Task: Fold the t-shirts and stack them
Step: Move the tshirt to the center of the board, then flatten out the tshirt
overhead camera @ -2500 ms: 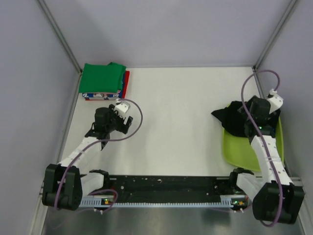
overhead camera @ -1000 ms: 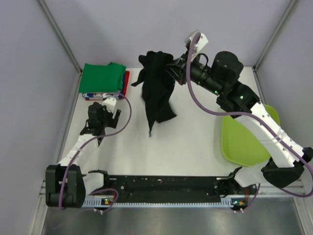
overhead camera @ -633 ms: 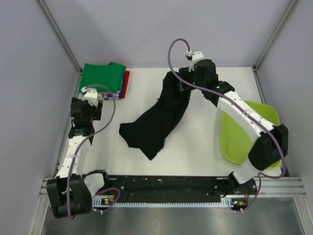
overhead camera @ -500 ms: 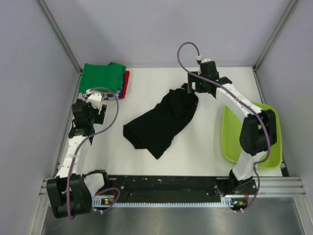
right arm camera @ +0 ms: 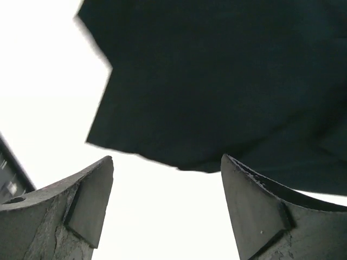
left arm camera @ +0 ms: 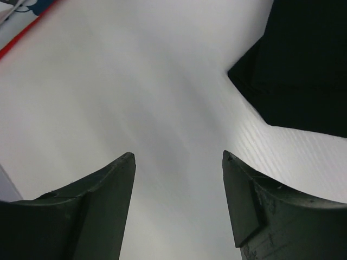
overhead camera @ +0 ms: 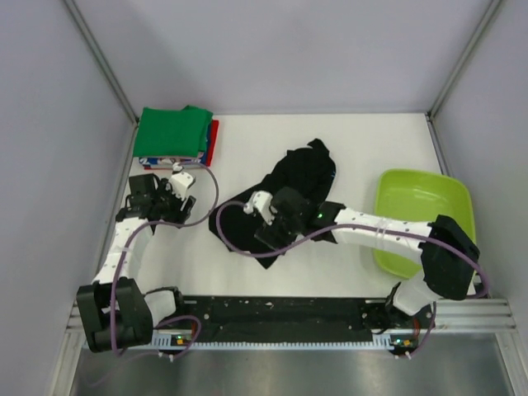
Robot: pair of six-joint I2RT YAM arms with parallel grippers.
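A soft, matte black shirt (overhead camera: 301, 177) lies crumpled in loose folds on the smooth white bench (overhead camera: 272, 136), its edge just ahead of the right claw (right arm camera: 165, 162), whose jaws stand wide and empty; the left claw (left arm camera: 179, 157), likewise wide and empty, has a shirt corner ahead to its right; a neat folded stack (overhead camera: 169, 132), green on top, sits ahead to its left; a glossy lime tub (overhead camera: 421, 219) lies well to the right of the right claw.

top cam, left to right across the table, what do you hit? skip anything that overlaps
stack of folded t-shirts → black t-shirt → lime-green tub
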